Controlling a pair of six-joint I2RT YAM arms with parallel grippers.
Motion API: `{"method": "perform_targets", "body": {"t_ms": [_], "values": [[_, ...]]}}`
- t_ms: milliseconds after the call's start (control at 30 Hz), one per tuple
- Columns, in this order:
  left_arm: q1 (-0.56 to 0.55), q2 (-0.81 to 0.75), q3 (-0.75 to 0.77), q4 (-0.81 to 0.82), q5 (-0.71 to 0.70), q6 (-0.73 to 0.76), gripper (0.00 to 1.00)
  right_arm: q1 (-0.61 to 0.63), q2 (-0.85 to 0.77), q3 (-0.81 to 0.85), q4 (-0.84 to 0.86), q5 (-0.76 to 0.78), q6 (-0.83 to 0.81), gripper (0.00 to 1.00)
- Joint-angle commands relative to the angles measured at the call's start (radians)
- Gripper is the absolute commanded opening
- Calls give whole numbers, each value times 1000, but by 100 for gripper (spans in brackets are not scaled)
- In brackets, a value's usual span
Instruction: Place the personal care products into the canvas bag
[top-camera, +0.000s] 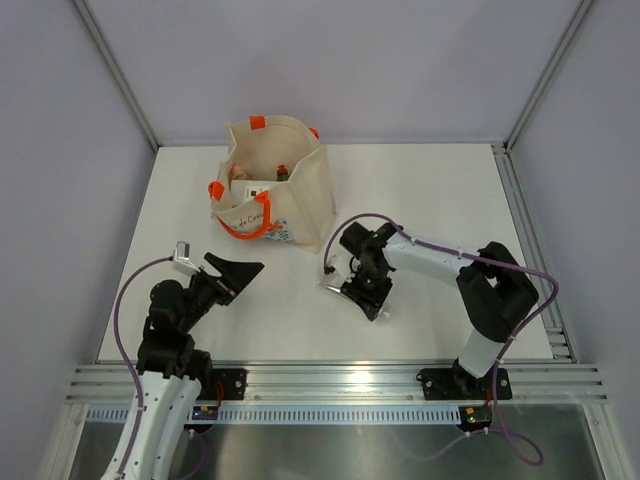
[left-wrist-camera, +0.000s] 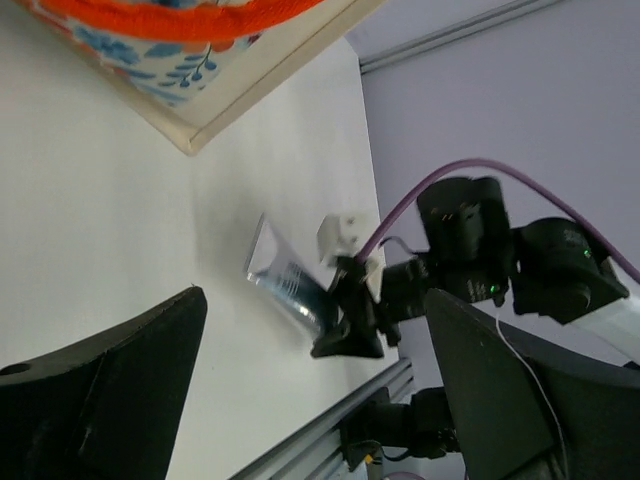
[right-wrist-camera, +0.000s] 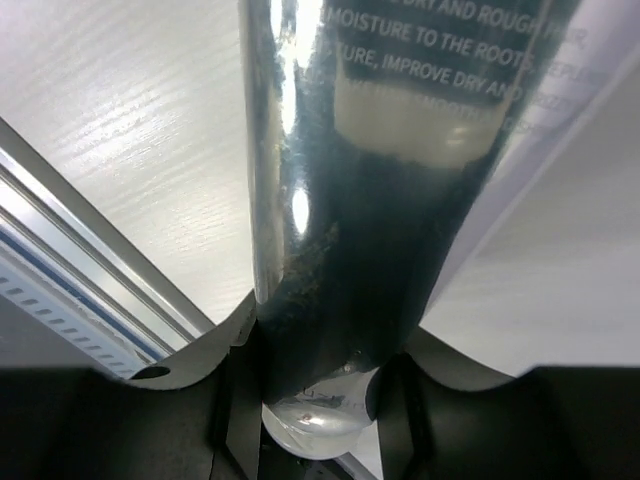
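At the table's (top-camera: 450, 200) eight o'clock the left gripper (top-camera: 238, 275) hung wide open and empty, the canvas bag (top-camera: 290, 205) stood at eleven o'clock, and at the bag's five o'clock the right gripper (top-camera: 363, 290) was clamped on the silver tube (left-wrist-camera: 283, 282).

Cream canvas bag (top-camera: 305, 195) — orange handles (top-camera: 243, 226), blue floral print — and a silver tube (right-wrist-camera: 380, 150), dark-labelled.
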Motion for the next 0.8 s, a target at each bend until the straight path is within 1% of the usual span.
{"method": "perform_targets", "body": {"t_ms": [0, 67, 100, 133, 167, 200, 233, 267, 300, 333, 367, 400, 433, 533, 567, 667, 767], "values": [[-75, 58, -27, 132, 4, -150, 94, -105, -99, 110, -21, -186, -94, 14], [-146, 105, -28, 161, -61, -188, 93, -114, -109, 127, -12, -218, -87, 14], [-242, 163, -25, 178, -142, -199, 93, -113, -116, 135, 5, -230, -79, 14], [-296, 197, -18, 205, -188, -221, 93, -113, -115, 141, 8, -249, -62, 13], [-345, 234, -10, 212, -283, -231, 94, -113, -113, 147, 16, -275, -53, 13], [-438, 309, 14, 241, -334, -247, 94, -114, -112, 153, 28, -282, -44, 13], [-483, 345, 28, 252, -383, -251, 95, -114, -113, 155, 34, -296, -33, 13], [-522, 381, 38, 270, -474, -258, 95, -113, -118, 153, 37, -321, -30, 13], [-580, 420, 45, 323, -512, -268, 96, -114, -121, 149, 47, -328, -25, 13], [-605, 493, 61, 354, -535, -281, 96, -113, -126, 147, 47, -336, -24, 13], [-623, 533, 71, 379, -576, -285, 96, -114, -129, 146, 48, -354, -27, 13], [-649, 572, 82, 403, -589, -287, 96, -114, -142, 140, 54, -361, -27, 13], [-660, 651, 107, 458, -598, -291, 96, -114, -147, 141, 53, -371, -28, 13], [-688, 763, 140, 578, -604, -297, 96, -114, -152, 149, 33, -408, -42, 13], [-694, 829, 168, 595, -601, -298, 96, -114, -155, 147, 33, -430, -44, 13], [-711, 929, 209, 638, -601, -299, 95, -113, -169, 135, 34, -460, -48, 13], [-718, 977, 223, 664, -606, -304, 89, -114, -187, 112, 45, -477, -51, 13]]}}
